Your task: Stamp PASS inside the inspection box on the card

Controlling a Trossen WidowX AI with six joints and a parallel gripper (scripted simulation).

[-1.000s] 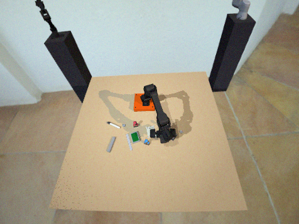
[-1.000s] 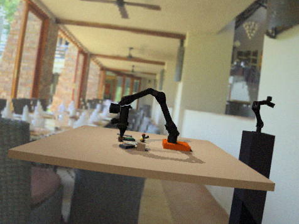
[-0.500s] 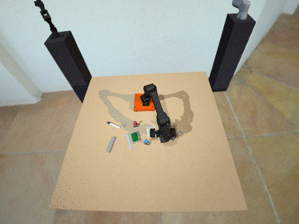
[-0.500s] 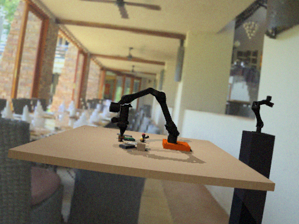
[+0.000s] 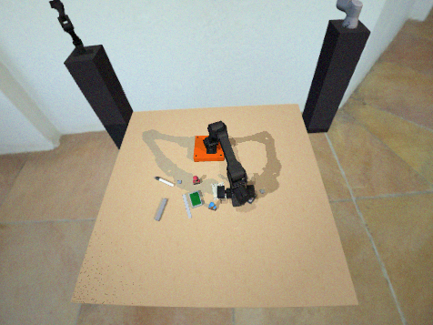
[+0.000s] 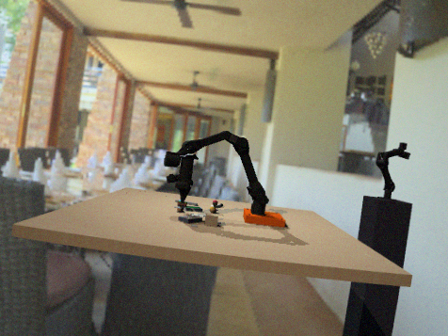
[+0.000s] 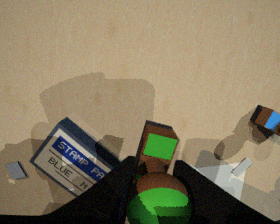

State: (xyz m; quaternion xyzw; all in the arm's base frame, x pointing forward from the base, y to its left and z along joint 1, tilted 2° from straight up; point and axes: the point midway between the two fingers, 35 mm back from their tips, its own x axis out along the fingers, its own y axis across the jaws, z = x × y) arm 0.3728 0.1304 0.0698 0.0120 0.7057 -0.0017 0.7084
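The PASS stamp point(image 6: 181, 206) point(image 7: 160, 146), seemingly, is gripped by the tool point(image 5: 242, 195) point(image 6: 183, 200) point(image 7: 154, 165); inking is unclear, printing and return probably remain.

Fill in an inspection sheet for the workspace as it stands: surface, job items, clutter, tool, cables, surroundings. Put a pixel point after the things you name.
Surface: tan bench top point(image 5: 218, 259) point(image 6: 141, 240); dark specks near one corner.
Job items: green-marked stamp point(image 7: 160, 146) in the tool; its wording is not readable. Blue stamp pad point(image 7: 75, 160) beside it, label up. White card point(image 7: 220, 175) partly hidden; box and any print cannot be judged.
Clutter: red stamp point(image 5: 196, 180), blue stamp point(image 5: 212, 206), green pad point(image 5: 196, 198), pen point(image 5: 164, 181), grey bar point(image 5: 160, 209), pale strip point(image 5: 186, 206).
Tool: gripper point(image 7: 154, 165) shut on the green-marked stamp.
Cables: nothing seen.
Surroundings: two dark pedestals point(image 5: 97, 86) point(image 5: 334, 73) behind the bench, each bearing another arm.
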